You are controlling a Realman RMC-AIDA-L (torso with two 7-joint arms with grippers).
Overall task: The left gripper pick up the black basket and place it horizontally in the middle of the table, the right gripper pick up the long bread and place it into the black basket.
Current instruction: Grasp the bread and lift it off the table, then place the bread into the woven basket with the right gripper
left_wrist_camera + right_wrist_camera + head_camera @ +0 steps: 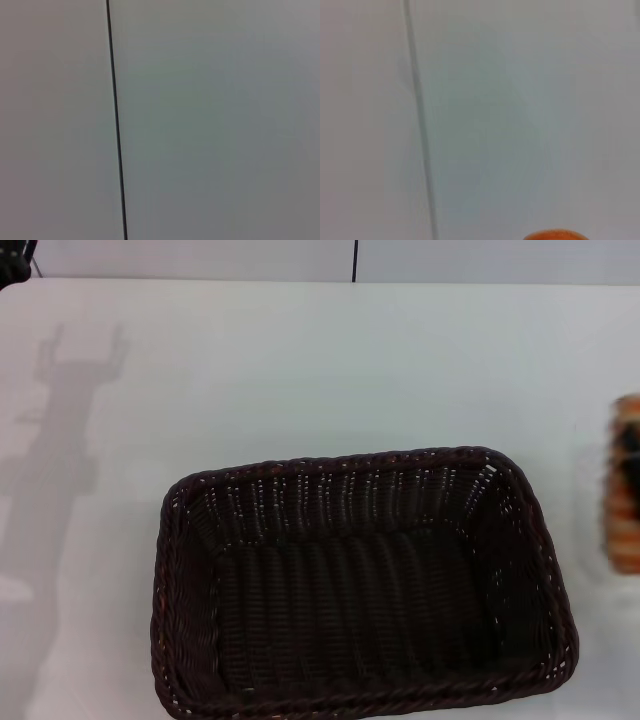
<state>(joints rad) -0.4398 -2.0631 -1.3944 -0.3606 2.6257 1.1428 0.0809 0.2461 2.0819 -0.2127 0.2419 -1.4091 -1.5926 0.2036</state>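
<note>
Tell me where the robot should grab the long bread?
Probably across its narrow middle, coming down from above. The long bread shows at the head view's right edge, blurred and partly cut off, its long side running away from the robot, apart from the black basket. No gripper is clearly visible.

The black basket (362, 585) sat on the white table (300, 370), in the near middle of the scene, its long side running left to right, turned slightly so its right end lay a little farther away. It was a dark woven rectangle with rounded corners, a braided rim and sloping open-weave walls, and it held nothing. The long bread (627, 483) showed blurred at the far right edge, tan with orange-brown stripes, well apart from the basket. An orange-brown rounded end of it (555, 235) appeared in the right wrist view.
</note>
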